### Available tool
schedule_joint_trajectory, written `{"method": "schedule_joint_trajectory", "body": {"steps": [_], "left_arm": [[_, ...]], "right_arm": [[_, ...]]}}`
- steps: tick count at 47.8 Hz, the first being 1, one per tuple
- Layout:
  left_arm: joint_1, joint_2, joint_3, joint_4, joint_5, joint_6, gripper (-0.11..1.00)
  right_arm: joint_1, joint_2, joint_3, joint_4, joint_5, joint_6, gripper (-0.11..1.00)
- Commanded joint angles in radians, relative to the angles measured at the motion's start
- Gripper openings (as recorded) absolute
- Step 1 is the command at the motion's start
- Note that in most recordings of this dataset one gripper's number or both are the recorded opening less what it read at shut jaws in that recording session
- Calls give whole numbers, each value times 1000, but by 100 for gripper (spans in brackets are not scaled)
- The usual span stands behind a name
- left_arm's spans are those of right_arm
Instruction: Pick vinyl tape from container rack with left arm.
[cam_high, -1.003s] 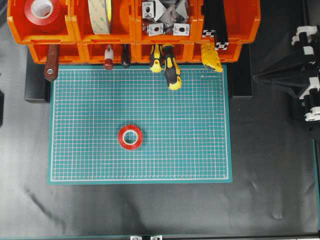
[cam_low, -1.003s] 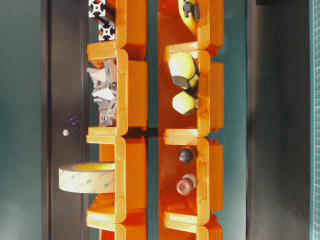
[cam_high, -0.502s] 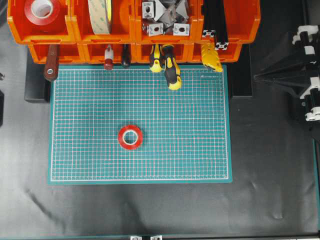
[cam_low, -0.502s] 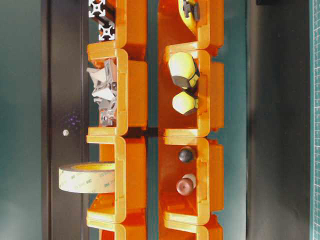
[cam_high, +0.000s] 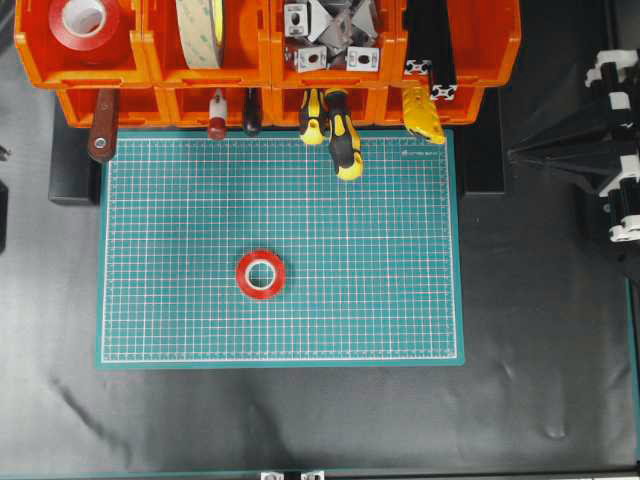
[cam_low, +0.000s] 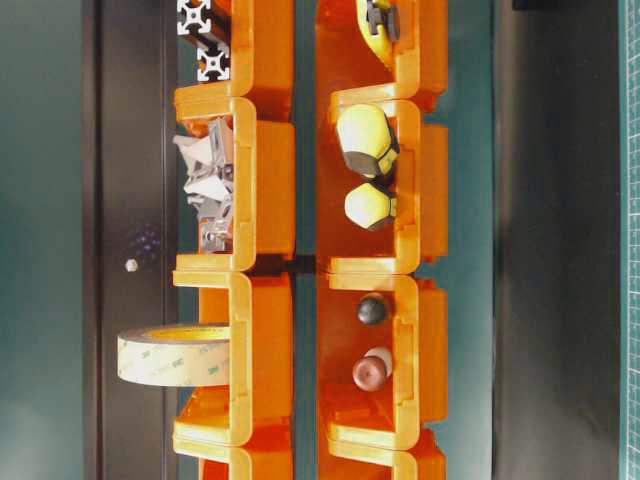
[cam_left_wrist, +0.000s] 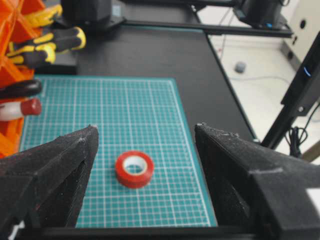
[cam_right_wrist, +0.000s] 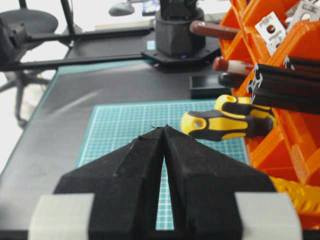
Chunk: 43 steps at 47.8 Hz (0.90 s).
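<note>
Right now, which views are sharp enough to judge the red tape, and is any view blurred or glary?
Overhead: red tape crisp, evenly lit on the green mat. Left wrist: tape sharp, open left gripper fingers soft-edged close up. Right wrist: shut right gripper sharp, background window overexposed.

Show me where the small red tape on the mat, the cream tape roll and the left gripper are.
small red tape (cam_high: 261, 274), overhead view, red ring.
cream tape roll (cam_low: 172, 357), table-level view, outer band.
left gripper (cam_left_wrist: 145, 131), left wrist view, between open fingertips.
</note>
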Motion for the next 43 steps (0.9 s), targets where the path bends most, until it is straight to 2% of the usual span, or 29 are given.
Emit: {"method": "schedule_joint_trajectory", "body": {"steps": [1, 6, 15, 43], "left_arm": [[2, 15, -14, 0, -11, -2, 75], [2, 15, -12, 0, -9, 0, 75], [2, 17, -8, 0, -11, 0, 75], [2, 9, 2, -3, -11, 2, 75]], "right_arm": [[18, 5, -14, -17, -14, -21, 0], [31, 5, -14, -20, -12, -67, 0], [31, 3, -14, -18, -12, -91, 0], [31, -29, -6, -18, -21, -92, 0]]}}
